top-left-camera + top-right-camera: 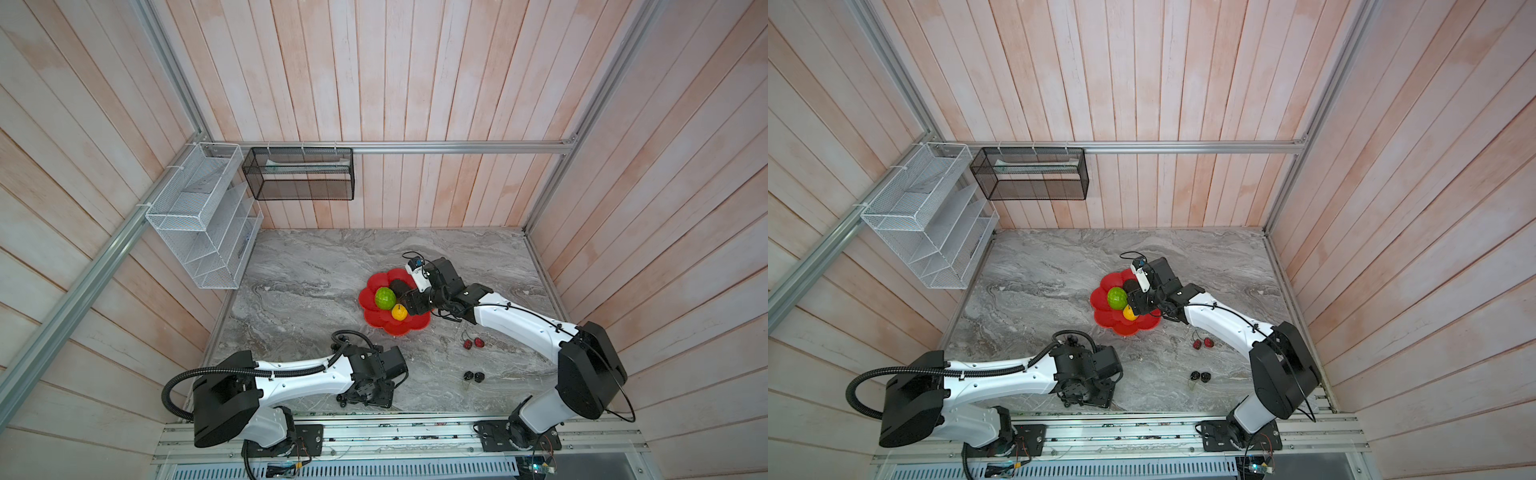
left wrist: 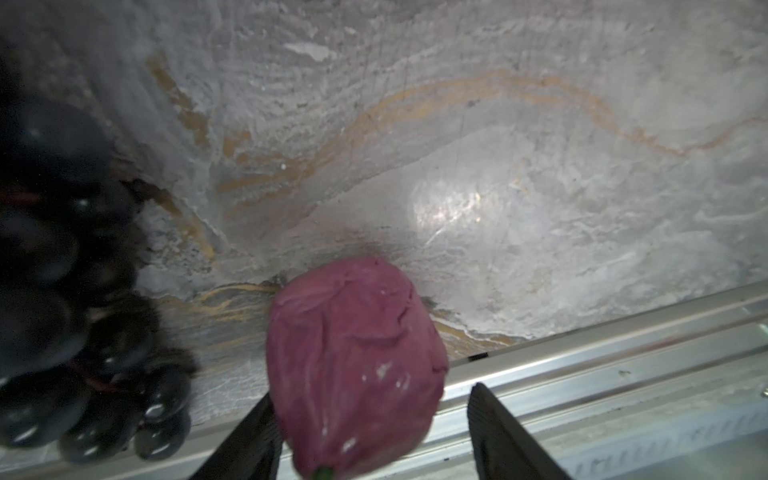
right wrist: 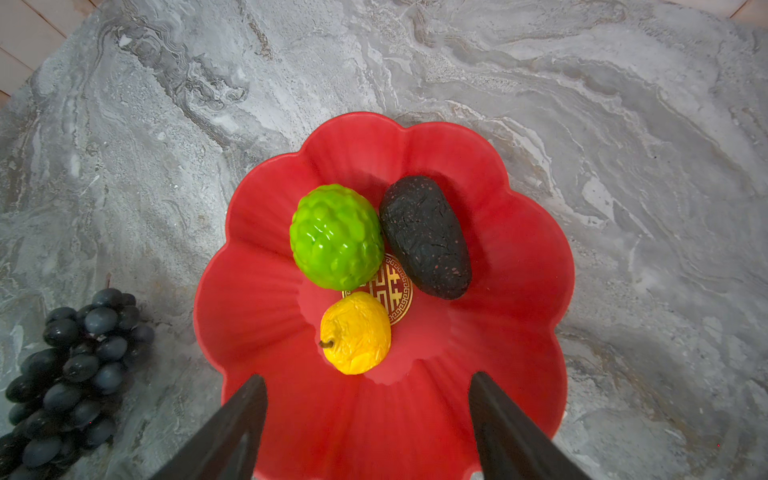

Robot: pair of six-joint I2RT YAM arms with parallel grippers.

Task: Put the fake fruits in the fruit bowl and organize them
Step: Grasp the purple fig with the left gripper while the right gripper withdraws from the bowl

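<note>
**Near the front rail: purple fruit between open jaws**

Beside the front rail (image 2: 582, 374), the left gripper (image 2: 370, 390) straddles the purple fruit (image 2: 353, 365): one finger touches it and the other stands just clear. The grape bunch (image 2: 62, 291) lies alongside on the marble table (image 1: 311, 270). Farther out, the black cherry pair (image 1: 473, 376) and the red cherry pair (image 1: 473, 343) lie outside the fruit bowl (image 1: 374, 318). The bowl holds the bumpy green ball (image 1: 385, 298), the black oval (image 1: 399, 286) and the yellow fruit (image 1: 399, 312). The right gripper (image 3: 368, 380) hangs wide open and empty over the bowl, hiding part of its rim in both top views. A white wire rack (image 1: 199, 216) and a black mesh basket (image 1: 299, 174) hang on the walls beyond.

grey marble tabletop (image 1: 311, 270), white wire rack (image 1: 195, 216), black mesh basket (image 1: 299, 183), plank walls (image 1: 415, 83)
</note>
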